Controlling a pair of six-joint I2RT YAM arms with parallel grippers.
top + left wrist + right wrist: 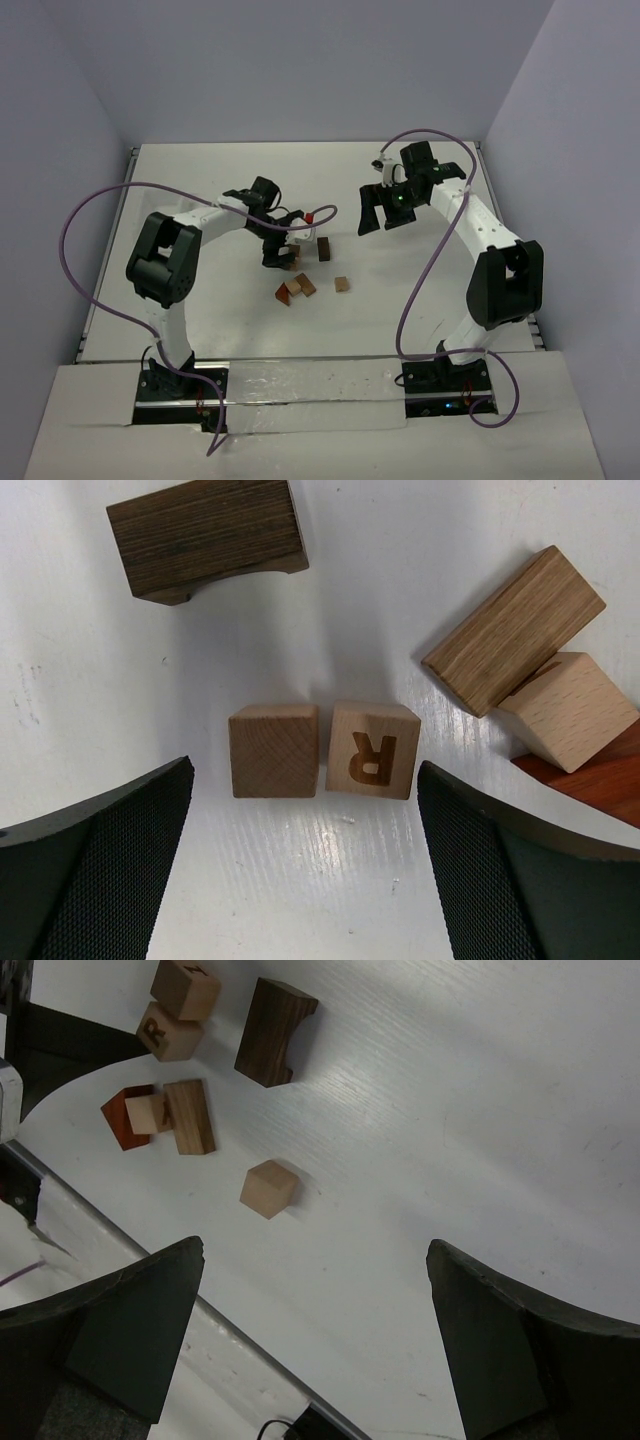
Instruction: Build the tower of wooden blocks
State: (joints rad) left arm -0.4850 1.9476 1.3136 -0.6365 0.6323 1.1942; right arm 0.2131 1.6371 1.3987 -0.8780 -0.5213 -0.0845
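Two tan cubes lie side by side on the white table, one with a dark mark on a side and one marked R (pixel 373 750). My left gripper (pixel 305 880) (pixel 281 250) is open and empty, its jaws spread wider than the pair and hovering just above and short of them. A dark arch block (pixel 207 538) (pixel 324 248) lies beyond. A tan bar (pixel 515 630), a light cube and a reddish piece (pixel 590 780) lie in a heap (pixel 295 290). A lone tan cube (pixel 269 1188) (pixel 342 284) lies apart. My right gripper (pixel 385 212) (pixel 315 1340) is open, empty and held high.
White walls enclose the table (pixel 430 300) on the back and both sides. A purple cable (pixel 100 200) loops over the left arm, another (pixel 440 250) hangs by the right arm. The table's near edge (pixel 120 1230) shows in the right wrist view.
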